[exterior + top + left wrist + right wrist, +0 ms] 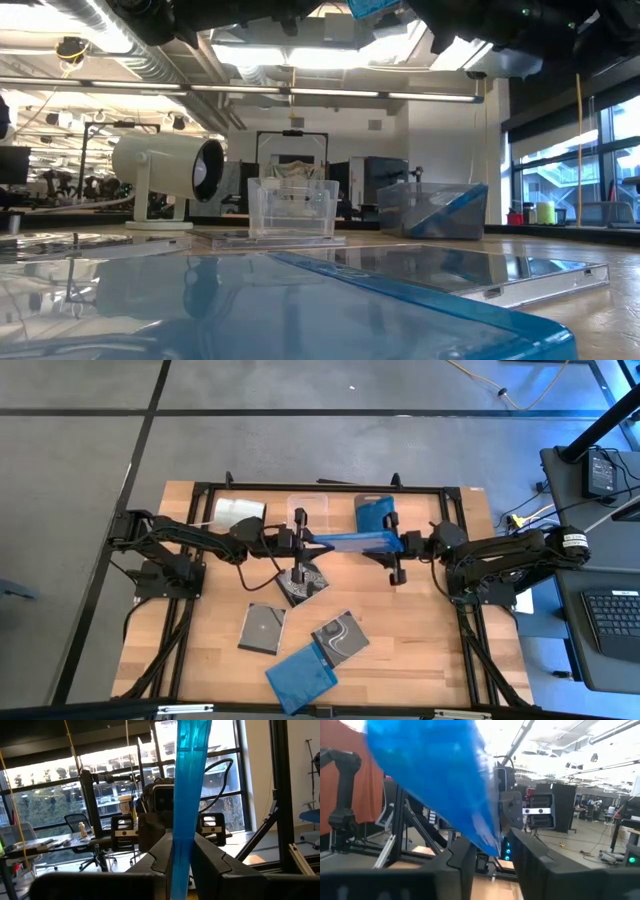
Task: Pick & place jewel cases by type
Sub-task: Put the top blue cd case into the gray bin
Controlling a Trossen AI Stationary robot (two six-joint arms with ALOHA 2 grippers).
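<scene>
Overhead view, bench [430, 650] with both arms meeting above its centre. A translucent blue jewel case [350, 542] is held edge-on in the air between the two end effectors, a handover pose. The left end effector [305, 542] sits at the case's 9 o'clock end, its fingers [155, 865] narrow and clamped on the case's thin edge. The right end effector [392, 543] sits at the 3 o'clock end, its fingers [532, 862] astride the case; whether they press on it cannot be told.

At 12 o'clock, along the far edge, stand a white cylinder [238, 513], a clear bin [308, 510] and a second bin [374, 512] holding a blue case. Directly under the left end effector lies a dark case with swirl art [302, 584]. Toward 6 o'clock lie a dark grey case [262, 629], a second swirl-art case [340, 636] and a blue case [300, 676] close to the near edge, the last two touching or overlapping at a corner. Bare wood lies open at 3, 5 and 8 o'clock. A black frame [460, 488] rims the bench.
</scene>
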